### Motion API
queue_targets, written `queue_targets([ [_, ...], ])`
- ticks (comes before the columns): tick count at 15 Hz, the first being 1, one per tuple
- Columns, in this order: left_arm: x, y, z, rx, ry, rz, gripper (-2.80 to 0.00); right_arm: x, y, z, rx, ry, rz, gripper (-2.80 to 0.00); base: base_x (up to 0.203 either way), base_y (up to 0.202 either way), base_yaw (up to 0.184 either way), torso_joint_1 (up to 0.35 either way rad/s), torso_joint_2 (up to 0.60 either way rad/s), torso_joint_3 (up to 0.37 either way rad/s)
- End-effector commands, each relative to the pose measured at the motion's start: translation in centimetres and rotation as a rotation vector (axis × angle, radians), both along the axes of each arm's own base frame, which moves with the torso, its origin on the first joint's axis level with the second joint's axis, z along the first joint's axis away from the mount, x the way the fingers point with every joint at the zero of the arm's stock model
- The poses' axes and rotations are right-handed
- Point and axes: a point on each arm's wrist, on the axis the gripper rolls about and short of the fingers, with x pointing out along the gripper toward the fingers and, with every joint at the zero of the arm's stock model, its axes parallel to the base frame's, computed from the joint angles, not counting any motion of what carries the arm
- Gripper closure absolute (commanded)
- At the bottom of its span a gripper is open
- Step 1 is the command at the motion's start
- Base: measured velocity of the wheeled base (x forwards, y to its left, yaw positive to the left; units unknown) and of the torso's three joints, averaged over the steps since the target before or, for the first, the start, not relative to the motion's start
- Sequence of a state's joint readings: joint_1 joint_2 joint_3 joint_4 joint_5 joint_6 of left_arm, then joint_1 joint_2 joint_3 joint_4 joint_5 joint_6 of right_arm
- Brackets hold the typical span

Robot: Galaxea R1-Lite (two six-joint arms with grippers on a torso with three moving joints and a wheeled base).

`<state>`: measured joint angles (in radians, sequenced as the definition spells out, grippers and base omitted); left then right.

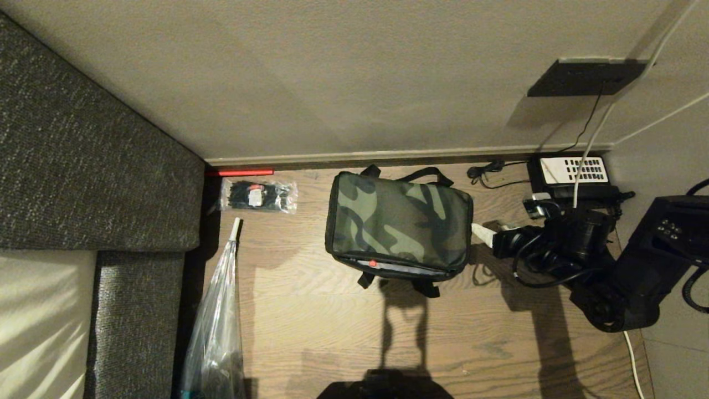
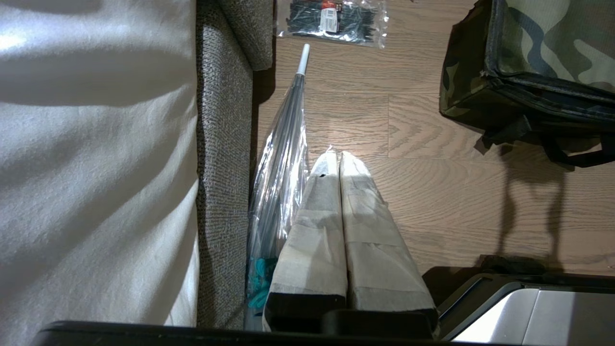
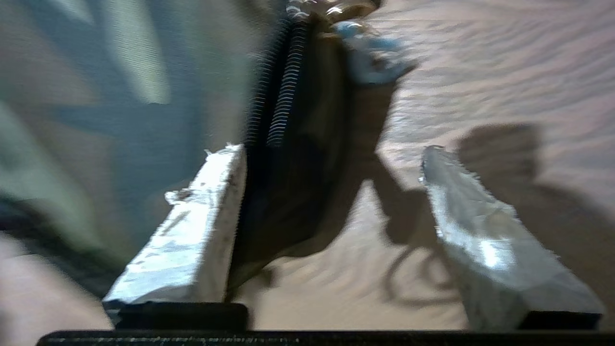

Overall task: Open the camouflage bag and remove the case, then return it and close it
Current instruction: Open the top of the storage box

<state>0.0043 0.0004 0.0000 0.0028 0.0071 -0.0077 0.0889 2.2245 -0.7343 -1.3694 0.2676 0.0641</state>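
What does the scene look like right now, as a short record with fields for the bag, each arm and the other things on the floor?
bag: camouflage bag on the wood floor, lid down, a gap along its front edge
right gripper: at the bag's right end, fingers open, zipper pull just ahead
left gripper: parked well above the floor, fingers shut
nearby: cable ties, umbrella, telephone

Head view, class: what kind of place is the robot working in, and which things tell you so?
Probably a home living room or a hotel room: a grey upholstered sofa, a wood-plank floor, and a black telephone on the floor by the wall.
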Motion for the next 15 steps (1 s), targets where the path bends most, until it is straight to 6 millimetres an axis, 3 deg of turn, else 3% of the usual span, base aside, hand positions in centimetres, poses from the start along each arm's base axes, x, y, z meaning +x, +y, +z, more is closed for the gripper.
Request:
queue_targets([
  [1,0.0,0.0,-0.1,0.0,0.003,0.001,0.0,-1.7,0.9,1.9,0.073,0.06,0.044,-2.8,0.0,0.0,0.0,0.0,0.0,0.0],
  [6,0.0,0.0,-0.1,-0.001,0.002,0.001,0.0,-3.8,4.4,1.0,0.271,0.337,0.083,-2.8,0.0,0.0,0.0,0.0,0.0,0.0],
  [11,0.0,0.0,-0.1,0.0,0.003,0.001,0.0,-3.2,5.7,-0.3,0.265,0.345,0.062,-2.8,0.0,0.0,0.0,0.0,0.0,0.0],
  [15,0.0,0.0,-0.1,-0.002,0.003,0.001,0.0,-2.3,6.3,-0.1,0.27,0.301,0.08,-2.8,0.0,0.0,0.0,0.0,0.0,0.0],
])
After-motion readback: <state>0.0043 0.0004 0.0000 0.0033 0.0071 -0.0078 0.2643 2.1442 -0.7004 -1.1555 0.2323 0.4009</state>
